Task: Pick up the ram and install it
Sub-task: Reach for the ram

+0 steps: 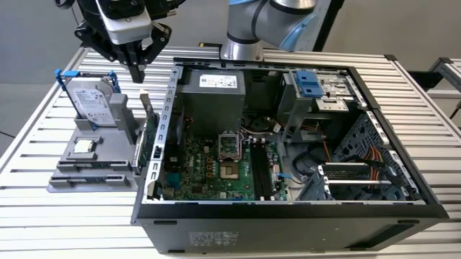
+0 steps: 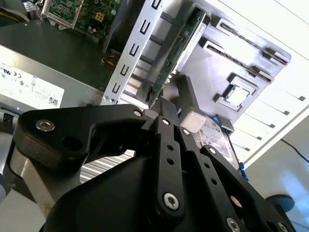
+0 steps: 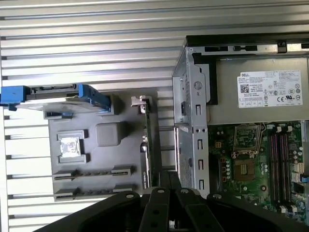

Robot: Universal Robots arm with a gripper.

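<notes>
Hovering at the exterior view's upper left, the pincer [image 1: 137,74] hangs clenched with nothing between its fingers, above the far end of the gray tray [image 1: 79,186] on the table [image 1: 43,216]. The ram [image 1: 97,165] stands on edge in both of the tray's 2 long slots at the near end, well apart from the pincer; the first wrist view shows it too [image 3: 92,172]. A hard drive [image 1: 94,105] stands on the tray, and a green card [image 1: 148,135] stands upright just beside the open case [image 1: 288,213].
</notes>
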